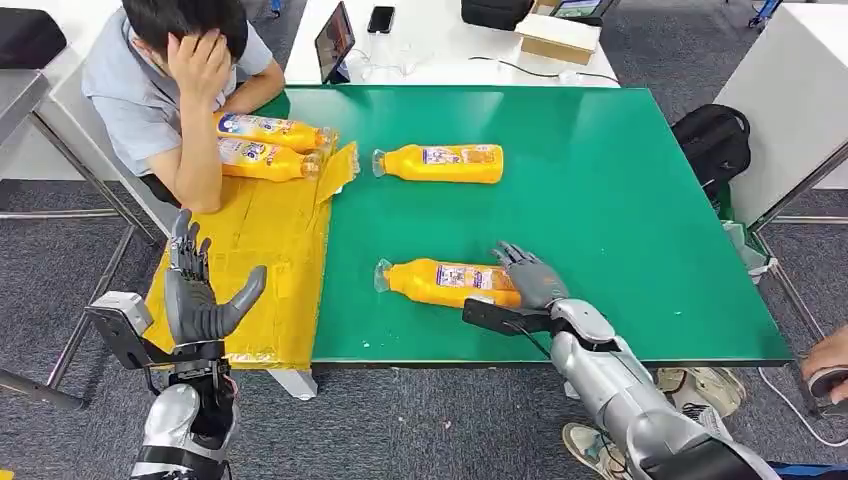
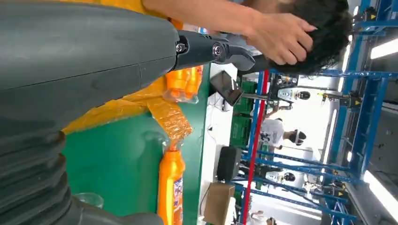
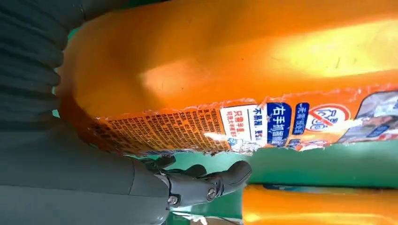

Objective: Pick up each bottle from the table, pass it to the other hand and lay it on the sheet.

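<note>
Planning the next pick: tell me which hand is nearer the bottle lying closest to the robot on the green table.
Right. The right hand is at the base end of the near bottle, fingers over it. The left hand is raised over the yellow sheet, well away from it.

Four orange bottles, all lying on their sides; the near bottle [image 1: 445, 283] lies on the green worktop [image 1: 600, 200] just in front of me, clear cap toward the sheet, label up, its base end under my right hand [image 1: 530, 278], whose fingers rest over it; up close its torn label [image 3: 225, 129] shows blue and white print; the far bottle [image 1: 440, 163] lies mid-worktop, cap toward the sheet, well apart from the near one; two bottles [image 1: 272, 146] lie side by side, touching, on the yellow sheet [image 1: 262, 260], caps toward the worktop's middle; the sheet is crumpled, draped over the worktop's left end.
</note>
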You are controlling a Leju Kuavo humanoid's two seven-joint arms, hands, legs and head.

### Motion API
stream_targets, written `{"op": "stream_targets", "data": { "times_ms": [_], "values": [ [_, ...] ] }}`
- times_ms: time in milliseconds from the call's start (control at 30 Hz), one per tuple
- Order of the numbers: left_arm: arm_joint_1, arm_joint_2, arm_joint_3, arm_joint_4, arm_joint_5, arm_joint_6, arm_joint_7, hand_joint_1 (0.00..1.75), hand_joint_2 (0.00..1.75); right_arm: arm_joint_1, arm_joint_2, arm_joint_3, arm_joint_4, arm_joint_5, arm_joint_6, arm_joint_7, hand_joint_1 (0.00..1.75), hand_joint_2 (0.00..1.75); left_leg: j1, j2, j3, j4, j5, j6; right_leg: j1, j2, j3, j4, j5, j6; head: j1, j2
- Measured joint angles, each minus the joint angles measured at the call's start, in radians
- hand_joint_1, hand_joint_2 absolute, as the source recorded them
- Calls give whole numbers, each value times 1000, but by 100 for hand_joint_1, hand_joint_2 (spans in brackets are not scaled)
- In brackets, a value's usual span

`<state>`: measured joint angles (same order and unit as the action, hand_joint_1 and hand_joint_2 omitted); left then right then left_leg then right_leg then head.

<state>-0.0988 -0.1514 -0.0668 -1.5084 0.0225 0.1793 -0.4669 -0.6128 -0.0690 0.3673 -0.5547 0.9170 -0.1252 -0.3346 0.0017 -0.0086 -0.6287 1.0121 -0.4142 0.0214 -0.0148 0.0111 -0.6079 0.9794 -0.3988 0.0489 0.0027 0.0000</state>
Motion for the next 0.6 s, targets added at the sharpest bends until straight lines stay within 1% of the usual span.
{"op": "stream_targets", "data": {
  "times_ms": [33,167,333,467,600],
  "values": [
    [0,1,0,0,0,-1,0,0,175,-6,0,5,7,3,8,0,175,175,0,0,0,0,0,0,0,0,0,0,0,0,0,0],
    [-3,4,0,9,-1,-8,3,0,175,-31,-1,34,34,5,45,-6,175,175,0,2,3,0,0,0,1,1,3,0,0,-1,0,0],
    [-4,5,0,10,-1,-11,3,0,175,-33,-1,37,38,4,51,-9,175,175,0,2,4,0,0,0,1,2,3,0,0,-1,0,0],
    [-10,8,0,26,2,-22,5,0,175,-52,-1,59,70,-19,71,-21,175,175,0,3,9,0,-1,-1,1,2,8,0,0,-1,0,0],
    [-11,10,0,32,2,-23,5,0,175,-57,0,66,79,-24,73,-23,175,175,0,3,10,0,-1,-1,0,2,10,0,0,-1,0,0]
  ]
}}
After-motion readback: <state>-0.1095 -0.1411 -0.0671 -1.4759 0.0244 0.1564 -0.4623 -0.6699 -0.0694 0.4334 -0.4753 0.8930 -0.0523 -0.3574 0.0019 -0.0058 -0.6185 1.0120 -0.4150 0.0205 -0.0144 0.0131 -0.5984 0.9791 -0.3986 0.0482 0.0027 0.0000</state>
